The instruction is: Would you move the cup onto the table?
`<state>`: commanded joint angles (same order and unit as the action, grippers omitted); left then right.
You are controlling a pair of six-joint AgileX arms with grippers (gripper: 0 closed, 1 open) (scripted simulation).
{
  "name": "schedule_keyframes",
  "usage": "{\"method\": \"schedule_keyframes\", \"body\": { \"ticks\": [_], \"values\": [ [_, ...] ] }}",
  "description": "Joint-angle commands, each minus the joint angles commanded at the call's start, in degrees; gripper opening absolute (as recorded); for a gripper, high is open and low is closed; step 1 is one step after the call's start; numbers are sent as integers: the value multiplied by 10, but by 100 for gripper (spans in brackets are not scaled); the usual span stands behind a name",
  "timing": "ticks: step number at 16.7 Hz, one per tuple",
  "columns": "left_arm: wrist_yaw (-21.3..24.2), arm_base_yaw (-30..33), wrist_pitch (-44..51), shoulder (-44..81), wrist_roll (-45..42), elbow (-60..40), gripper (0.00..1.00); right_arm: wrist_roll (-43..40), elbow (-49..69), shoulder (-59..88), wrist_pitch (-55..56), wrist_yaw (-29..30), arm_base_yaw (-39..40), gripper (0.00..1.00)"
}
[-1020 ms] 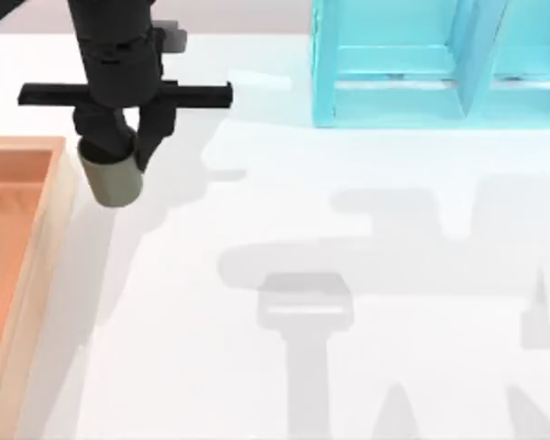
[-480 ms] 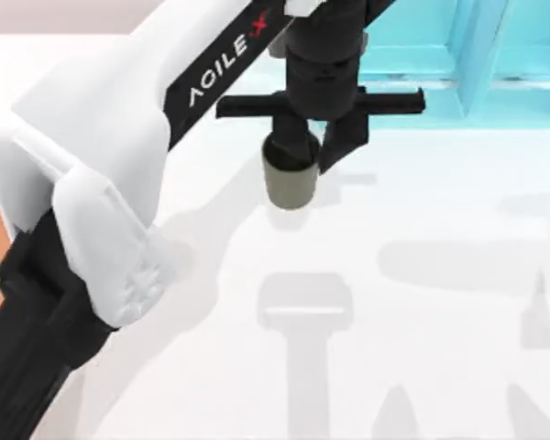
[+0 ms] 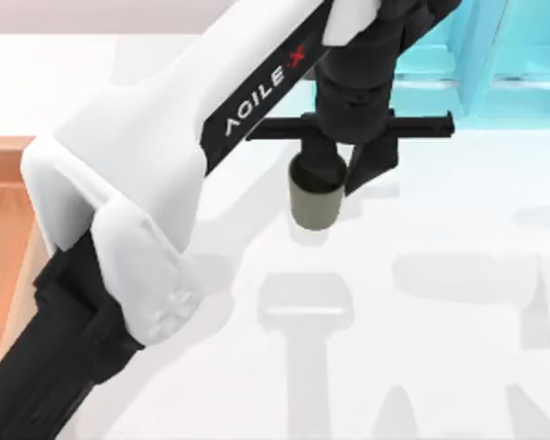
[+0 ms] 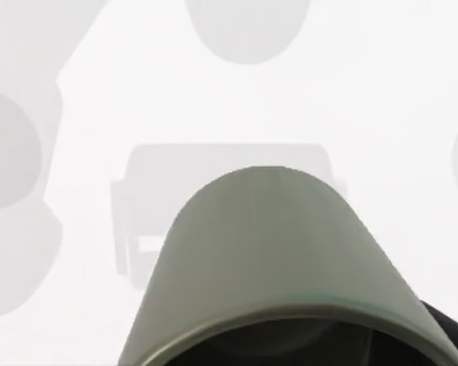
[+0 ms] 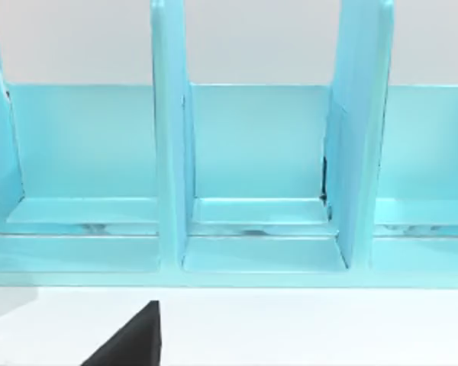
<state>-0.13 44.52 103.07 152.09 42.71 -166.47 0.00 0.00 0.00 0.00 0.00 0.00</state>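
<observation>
**Cup carried clear of tray, held over open table**

The left gripper was clamped on the cup, one finger inside the rim and one outside, with the cup hanging upright beneath it. Half a second before, the same cup hung a little further toward 10 o'clock; a second before, it was close beside the wooden tray at the table's left. The load had therefore travelled across toward 3 o'clock and slightly toward 6, and the pace of travel had dropped off. Judged from this, the carry was nearly spent and the set-down was the step in hand.

In the left wrist view the cup hung above bare white table, with its shadow spread beyond it, which suggested it was not yet resting on the surface. Whether any gap remained could not be told for certain.

Edges and room: the turquoise shelf stood near at 1 o'clock from the cup, close to the gripper's crossbar; the tray lay well apart at 9 o'clock. Open table ran from 3 through 6 o'clock, with nothing standing on it. A straight descent appeared unobstructed.

The right arm was parked; its wrist view faced the shelf compartments, and the state of its fingers could not be told
</observation>
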Motion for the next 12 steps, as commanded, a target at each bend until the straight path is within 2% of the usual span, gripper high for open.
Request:
{"method": "schedule_keyframes", "body": {
  "ticks": [5,12],
  "values": [
    [0,-2,-41,-21,-2,61,0,0,0,0,0,0,0,100],
    [-1,-6,-180,-88,-6,266,0,0,0,0,0,0,0,100]
  ]
}}
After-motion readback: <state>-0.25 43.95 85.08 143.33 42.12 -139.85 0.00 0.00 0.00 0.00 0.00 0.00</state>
